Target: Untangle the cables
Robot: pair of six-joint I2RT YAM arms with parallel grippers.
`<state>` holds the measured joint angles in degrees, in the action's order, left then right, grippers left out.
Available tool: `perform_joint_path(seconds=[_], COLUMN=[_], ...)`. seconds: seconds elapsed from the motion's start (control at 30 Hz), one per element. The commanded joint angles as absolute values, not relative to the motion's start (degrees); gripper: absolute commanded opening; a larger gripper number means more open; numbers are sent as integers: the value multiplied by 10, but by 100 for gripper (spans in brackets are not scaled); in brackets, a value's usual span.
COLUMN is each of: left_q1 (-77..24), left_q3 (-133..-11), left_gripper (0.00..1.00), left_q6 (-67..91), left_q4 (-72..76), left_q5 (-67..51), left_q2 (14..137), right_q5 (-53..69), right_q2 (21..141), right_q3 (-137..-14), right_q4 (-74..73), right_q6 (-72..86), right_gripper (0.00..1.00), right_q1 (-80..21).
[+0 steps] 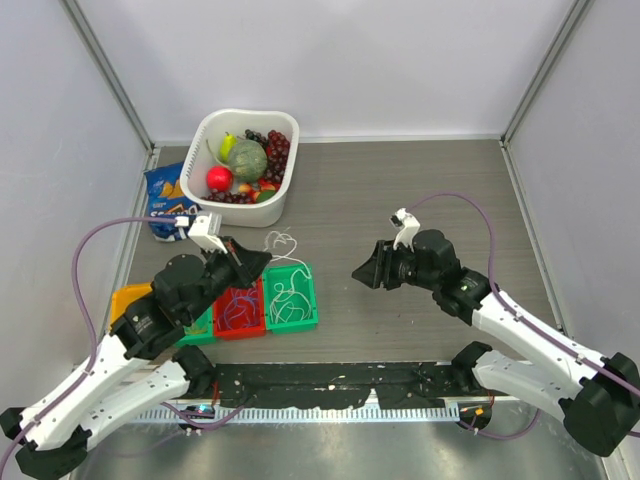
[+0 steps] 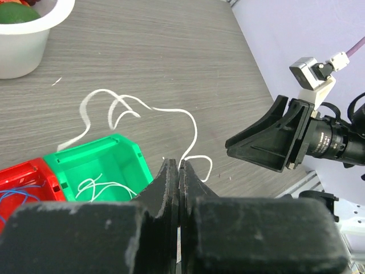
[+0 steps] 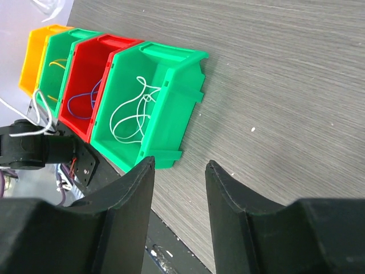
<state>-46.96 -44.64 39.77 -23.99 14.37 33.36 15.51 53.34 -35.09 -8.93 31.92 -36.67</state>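
Observation:
A white cable [image 2: 142, 108] is pinched in my left gripper [image 2: 178, 165], which is shut on it. From the fingertips the cable loops out over the table [image 1: 283, 241], just behind the right-hand green bin [image 1: 291, 297]. That bin holds other white cables [image 3: 131, 114]. The red bin [image 1: 240, 311] beside it holds blue cables [image 3: 80, 103], and a yellow-orange cable [image 3: 54, 64] lies in the second green bin [image 3: 57, 45]. My right gripper [image 3: 179, 165] is open and empty. It hovers over bare table right of the bins [image 1: 360, 272] and points toward them.
An orange bin [image 1: 130, 297] ends the row of bins at the left. A white tub of fruit [image 1: 215, 130] and a blue snack bag [image 1: 165, 195] sit at the back left. A black strip [image 1: 330, 380] runs along the near table edge.

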Motion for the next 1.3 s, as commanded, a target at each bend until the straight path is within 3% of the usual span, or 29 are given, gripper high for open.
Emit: perform_joint_path(seconds=[0.0, 0.4, 0.83, 1.1, 1.27], left_q1=[-468, -468, -468, -468, -468], left_q3=[-500, -505, -454, -445, -428], left_gripper=[0, 0, 0, 0, 0], left_q6=[390, 444, 489, 473, 466], left_q4=[-264, -382, -392, -428, -377], left_q5=[113, 92, 107, 234, 218], left_q2=[344, 382, 418, 463, 515], right_q5=[125, 91, 85, 84, 89], right_q2=[519, 506, 508, 518, 524], right_q3=[-377, -376, -376, -372, -373], right_q4=[-101, -112, -110, -105, -97], right_q6=[294, 283, 281, 284, 289], right_gripper=[46, 47, 46, 46, 46], right_q1=[-368, -367, -367, -367, -367])
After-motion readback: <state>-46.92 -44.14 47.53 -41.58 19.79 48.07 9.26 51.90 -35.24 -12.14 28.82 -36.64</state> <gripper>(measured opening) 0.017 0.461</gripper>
